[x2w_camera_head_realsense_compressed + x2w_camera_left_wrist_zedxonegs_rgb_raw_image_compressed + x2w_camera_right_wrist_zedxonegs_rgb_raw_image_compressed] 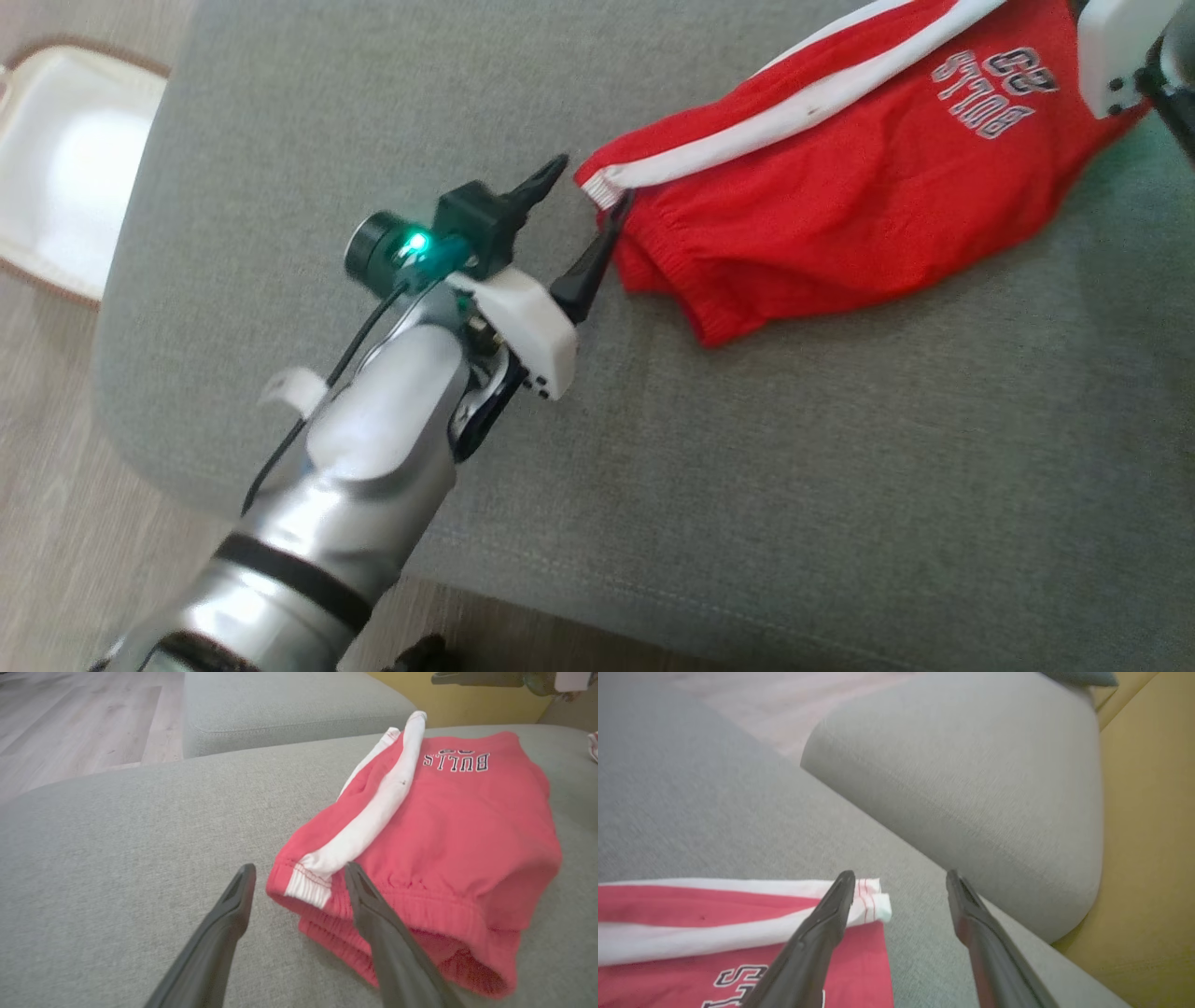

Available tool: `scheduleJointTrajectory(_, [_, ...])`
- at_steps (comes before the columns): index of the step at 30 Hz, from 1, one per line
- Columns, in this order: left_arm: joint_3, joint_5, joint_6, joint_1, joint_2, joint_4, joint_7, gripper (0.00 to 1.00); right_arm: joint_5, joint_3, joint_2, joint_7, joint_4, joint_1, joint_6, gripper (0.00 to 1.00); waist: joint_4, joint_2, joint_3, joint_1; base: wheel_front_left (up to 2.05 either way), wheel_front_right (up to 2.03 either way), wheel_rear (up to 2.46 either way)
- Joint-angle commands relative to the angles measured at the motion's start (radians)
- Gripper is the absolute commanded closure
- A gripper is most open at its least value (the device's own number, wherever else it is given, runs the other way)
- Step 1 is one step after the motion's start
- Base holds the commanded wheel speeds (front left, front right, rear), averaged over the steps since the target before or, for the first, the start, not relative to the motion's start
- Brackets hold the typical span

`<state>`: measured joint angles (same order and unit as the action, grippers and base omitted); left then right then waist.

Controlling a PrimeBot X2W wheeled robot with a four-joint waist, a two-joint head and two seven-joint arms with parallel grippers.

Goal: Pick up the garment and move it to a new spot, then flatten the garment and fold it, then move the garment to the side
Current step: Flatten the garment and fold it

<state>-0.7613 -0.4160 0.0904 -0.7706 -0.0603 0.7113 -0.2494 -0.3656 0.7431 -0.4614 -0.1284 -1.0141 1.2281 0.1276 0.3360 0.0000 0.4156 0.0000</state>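
Red garment (840, 205), waistband (667, 247) toward left gripper (592, 183)

Head looks down; wrists low, close; garment (840, 215) shared.

So the right gripper (900, 875) has both fingers spread wide, just the garment's edge and grey seat between them. The red garment (654, 905) lies on that seat, with white stripes and a bit of lettering showing. Its white hem corner sits right by one fingertip, can't tell if they touch. That corner ends near the seat's edge, where a second grey cushion (971, 788) butts up. There's a yellow surface (1148, 858) beyond that and pale floor (794, 700) past the far edge.
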Motion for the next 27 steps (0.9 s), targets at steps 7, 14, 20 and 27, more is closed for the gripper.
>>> scheduleJointTrajectory(7, [0.133, 0.008, -0.043, 0.111, -0.067, -0.087, -0.012, 0.00, -0.058, -0.059, 0.068, 0.239, -0.032, -0.109, 0.003, 0.00, -0.070, 0.0000, -0.127, 0.0000, 0.00, 0.00, 0.00])
scheduleJointTrajectory(14, [0.285, 0.012, -0.092, 0.234, -0.096, -0.240, -0.012, 0.00, -0.136, -0.116, 0.110, 0.365, -0.011, -0.234, 0.003, 0.00, -0.129, 0.0000, -0.230, 0.0000, 0.00, 0.00, 0.00])
scheduleJointTrajectory(20, [0.382, 0.062, -0.122, 0.350, -0.105, -0.377, -0.012, 0.00, -0.149, -0.190, 0.122, 0.389, 0.078, -0.359, 0.003, 0.00, -0.178, 0.0000, -0.299, 0.0000, 0.00, 0.00, 0.00])
scheduleJointTrajectory(27, [0.473, 0.088, -0.122, 0.481, -0.084, -0.474, -0.012, 0.00, -0.021, -0.384, 0.169, 0.390, 0.284, -0.575, 0.003, 0.00, -0.237, 0.0000, -0.351, 0.0000, 0.00, 0.00, 0.00])
